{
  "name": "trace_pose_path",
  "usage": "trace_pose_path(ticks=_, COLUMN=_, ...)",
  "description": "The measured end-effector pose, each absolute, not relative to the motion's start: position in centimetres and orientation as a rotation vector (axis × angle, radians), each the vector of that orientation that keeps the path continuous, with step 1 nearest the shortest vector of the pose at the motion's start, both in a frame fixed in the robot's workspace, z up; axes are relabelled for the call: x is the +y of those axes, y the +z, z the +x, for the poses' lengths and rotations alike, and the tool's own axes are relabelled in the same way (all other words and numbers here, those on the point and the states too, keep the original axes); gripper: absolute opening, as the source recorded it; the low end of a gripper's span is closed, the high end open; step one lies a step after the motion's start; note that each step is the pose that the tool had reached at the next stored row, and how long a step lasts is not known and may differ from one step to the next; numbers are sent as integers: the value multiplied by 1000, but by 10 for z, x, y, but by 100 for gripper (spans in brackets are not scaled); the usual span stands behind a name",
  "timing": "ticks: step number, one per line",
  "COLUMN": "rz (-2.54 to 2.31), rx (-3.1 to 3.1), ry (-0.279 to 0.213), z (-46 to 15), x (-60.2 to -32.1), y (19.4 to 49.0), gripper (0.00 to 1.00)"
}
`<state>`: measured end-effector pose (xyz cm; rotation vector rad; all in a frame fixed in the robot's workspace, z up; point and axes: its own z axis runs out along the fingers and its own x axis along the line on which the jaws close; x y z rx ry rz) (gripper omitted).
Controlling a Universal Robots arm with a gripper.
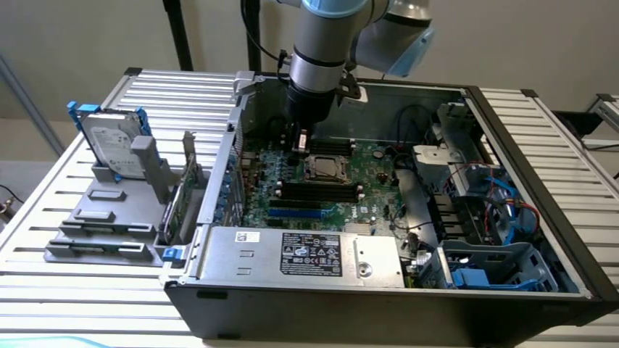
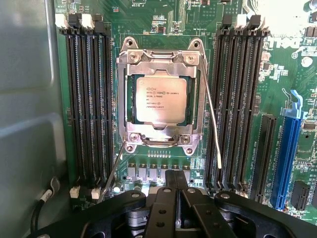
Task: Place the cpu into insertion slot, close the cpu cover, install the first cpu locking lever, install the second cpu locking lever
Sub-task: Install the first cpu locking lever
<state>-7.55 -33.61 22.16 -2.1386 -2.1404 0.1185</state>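
Chip was in: the cpu [image 2: 159, 100] sat flat and square in the insertion slot [image 2: 131, 84], mid-motherboard [image 2: 163, 20], between the two banks of memory slots [image 2: 89, 99], with no tilt that I could see. The cpu cover [image 2: 158, 58] lay down over it, frame on the chip's edges and the metal top showing through the cut-out. That frame is what presses the chip onto the contacts once clamped. Clamping looked not yet done, as both wire levers stood clear of the frame. One lever [image 2: 210, 119] slanted off along the slot's side facing the blue card slot [image 2: 287, 158], its tip free over the memory slots. The other lever [image 2: 113, 171] angled out from the slot's corner nearest the jaws. Neither appeared hooked under a catch, so my read was chip and cover done, both levers outstanding. Jaws were fully shut on nothing, just short of the slot's nearest edge. Shut, they made one narrow tip, which I'd guess suits thin wire. Exterior view: the arm [image 1: 320, 43] stood straight down into the open case [image 1: 387, 304] mid-bench [image 1: 58, 290], which probably kept it off the case walls.
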Motion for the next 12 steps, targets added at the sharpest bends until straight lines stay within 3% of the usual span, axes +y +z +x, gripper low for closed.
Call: trace_pose_path(ticks=12, rz=-2128, rx=-2125, ry=90, z=-88, x=-336, y=225, gripper=11)
